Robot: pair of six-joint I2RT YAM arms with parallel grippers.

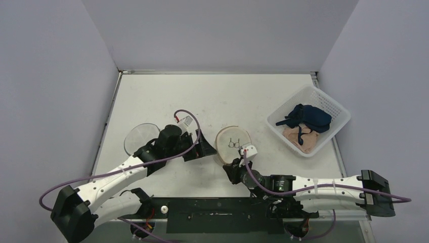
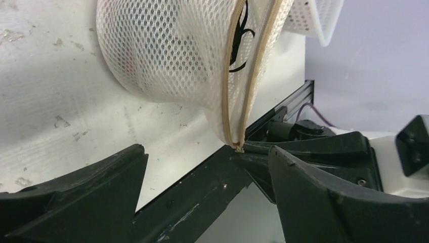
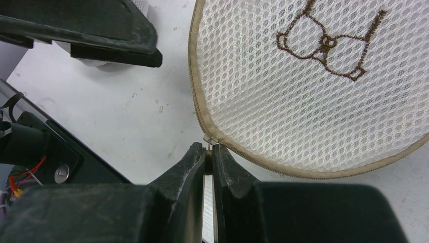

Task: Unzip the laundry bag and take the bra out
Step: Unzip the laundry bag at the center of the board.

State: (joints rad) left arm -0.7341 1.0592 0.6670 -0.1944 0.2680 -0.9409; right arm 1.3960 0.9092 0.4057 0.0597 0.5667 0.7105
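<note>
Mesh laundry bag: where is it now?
Top view: the mesh laundry bag lies near the table's front centre, between the left gripper and the right gripper, which pinches its zipper pull; a white basket is on its right.

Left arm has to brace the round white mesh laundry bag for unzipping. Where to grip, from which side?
I'd pinch the bulging mesh side wall beside the beige zipper tape, coming in low from the left, where the open left gripper faces it. The flat top gives no fold; the right gripper holds the zipper pull at the near edge.
</note>
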